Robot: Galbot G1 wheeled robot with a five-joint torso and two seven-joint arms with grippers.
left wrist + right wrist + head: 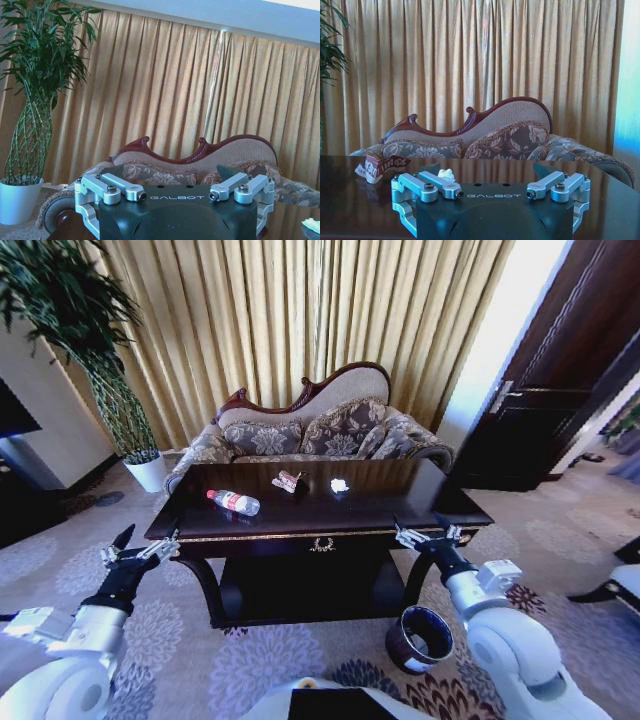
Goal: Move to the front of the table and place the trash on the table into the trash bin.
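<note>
On the dark glossy table [400,502] lie a clear plastic bottle [234,502] with a red label toward its left side, a crumpled brownish wrapper [288,481] near the middle, and a white paper bit [339,484] just to the wrapper's right. The round dark trash bin [420,638] stands on the carpet by the table's front right leg. The left pincer [140,552] hovers wide open off the table's front left corner; the right pincer [427,536] hovers wide open at the front right edge. A sofa [330,430] stands behind.

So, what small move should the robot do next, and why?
Probably reach the left gripper forward over the table toward the bottle. Both grippers hang open and empty at the front edge, the right gripper above the bin, and the bottle lies nearest the left one.
</note>
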